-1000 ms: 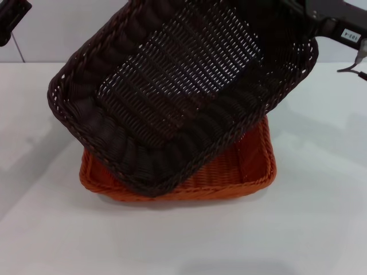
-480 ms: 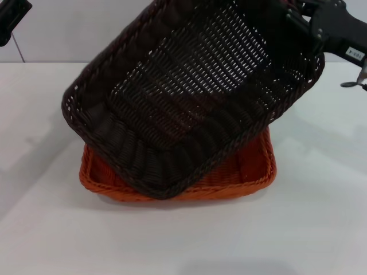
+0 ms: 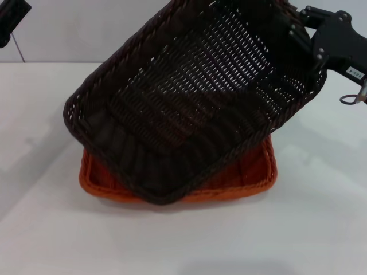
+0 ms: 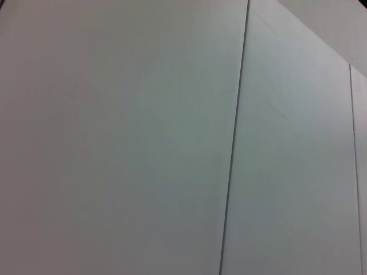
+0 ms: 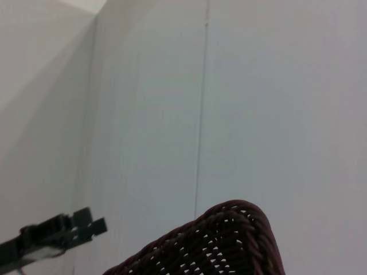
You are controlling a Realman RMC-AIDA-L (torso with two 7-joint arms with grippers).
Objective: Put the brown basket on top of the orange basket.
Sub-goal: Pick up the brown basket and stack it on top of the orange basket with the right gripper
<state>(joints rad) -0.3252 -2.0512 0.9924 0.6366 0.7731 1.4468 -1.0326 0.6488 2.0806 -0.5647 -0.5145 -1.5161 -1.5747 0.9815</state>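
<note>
brown basket [image 3: 195, 97] hanging tilted and skewed above orange basket [image 3: 252, 172], near corner dipping toward its near-left rim | right gripper [image 3: 309, 43] pinching far-right rim | left gripper [image 3: 8, 20] parked far left, grip unreadable | risking skewed landing, corner catching, orange basket sliding on table [image 3: 183, 240]

Baskets: two — one brown basket [image 3: 195, 97], one orange basket [image 3: 252, 172]. Robot arms visible: two.

The orange basket [image 3: 252, 177] is mostly covered by the tilted brown basket [image 3: 195, 97] held above it. Open tabletop [image 3: 183, 240] is seen in front and on both sides.
</note>
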